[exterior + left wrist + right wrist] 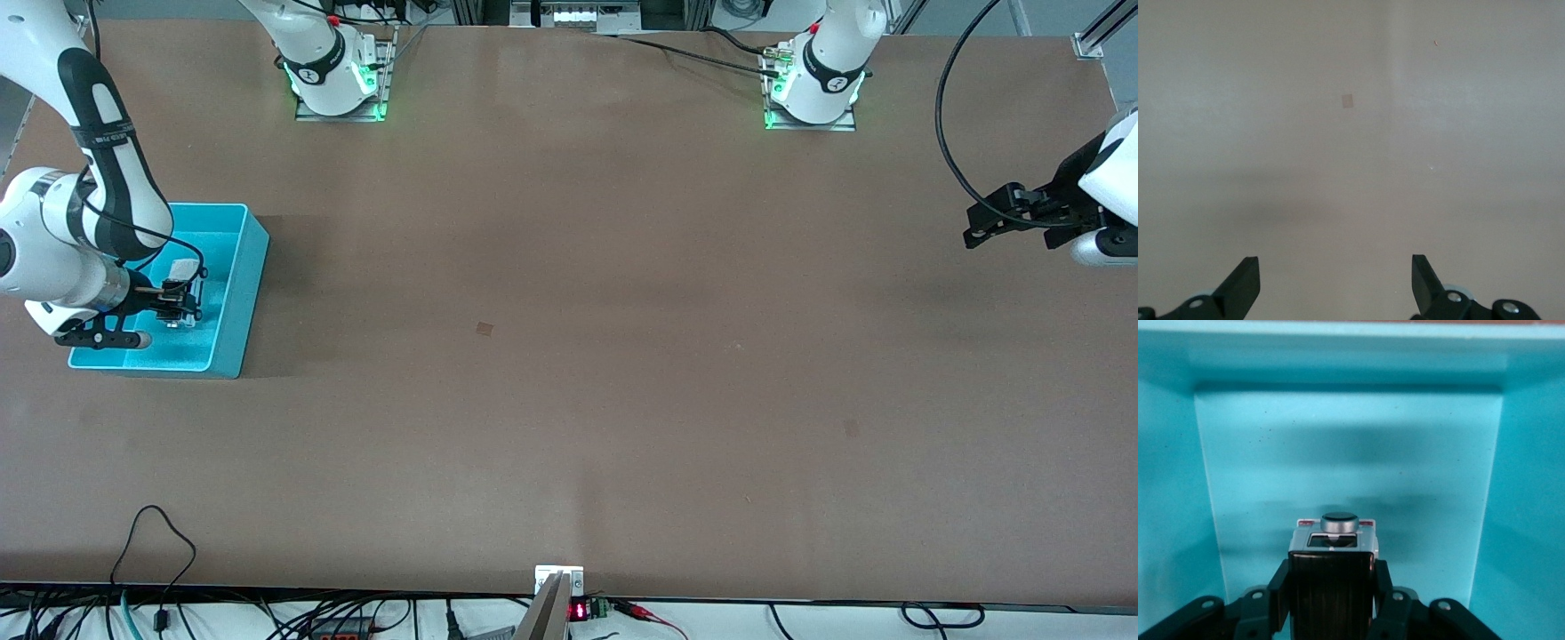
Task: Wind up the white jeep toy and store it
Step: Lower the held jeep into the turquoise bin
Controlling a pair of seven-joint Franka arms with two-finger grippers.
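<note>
right gripper (178, 300) — clamped on the white jeep toy (1332, 553), inside the turquoise bin (247, 293) | left gripper (1335, 283) — fingers spread, waited over bare table (622, 356)

white jeep toy (1332, 550) was small, with a black ribbed rectangular roof and a spare wheel on one end. it sat level inside the turquoise bin (233, 293) at the right arm's end of the table, pinched at both sides by the right gripper (1331, 587).
</note>
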